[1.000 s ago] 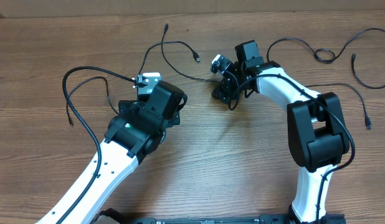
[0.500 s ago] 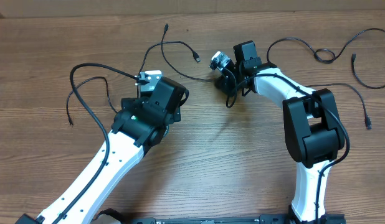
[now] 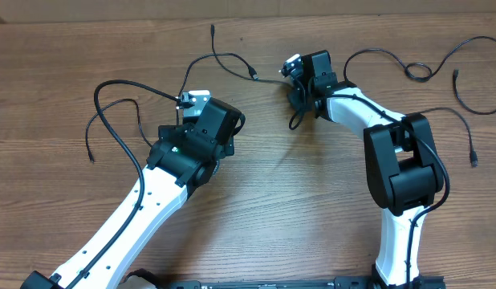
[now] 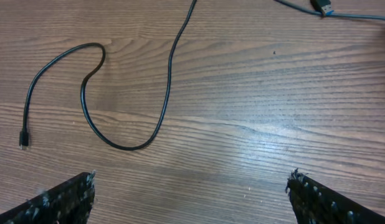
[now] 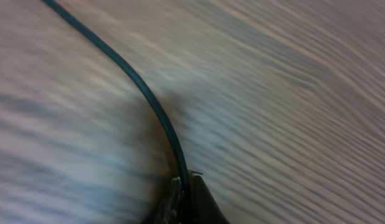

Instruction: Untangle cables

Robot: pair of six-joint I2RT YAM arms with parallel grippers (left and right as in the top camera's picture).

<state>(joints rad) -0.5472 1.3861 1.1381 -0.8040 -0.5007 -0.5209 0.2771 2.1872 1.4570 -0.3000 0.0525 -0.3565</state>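
Several thin black cables lie on the wooden table. One cable [image 3: 225, 57] curls at the far middle with a plug [image 3: 255, 76] near my right gripper [image 3: 298, 82]. In the right wrist view that gripper [image 5: 183, 186] is shut on a cable [image 5: 149, 99] that runs up and left from its tips. My left gripper [image 4: 191, 186] hangs open over bare wood, nothing between its fingers [image 4: 61, 199]. A looped cable [image 4: 127, 144] with a small plug [image 4: 22, 140] lies ahead of it. In the overhead view the left gripper [image 3: 201, 112] sits mid-table.
More cables lie at the far right: a knotted loop [image 3: 416, 71], a long curve [image 3: 473, 48] and one ending in a plug [image 3: 473, 156]. Another thin cable [image 3: 111, 108] curls at the left. A blue-tipped plug [image 4: 323, 7] shows at the top of the left wrist view.
The right gripper has shut on a cable and moved toward the far edge, pulling the cable with it. The left arm shifted slightly forward, its jaws still open.
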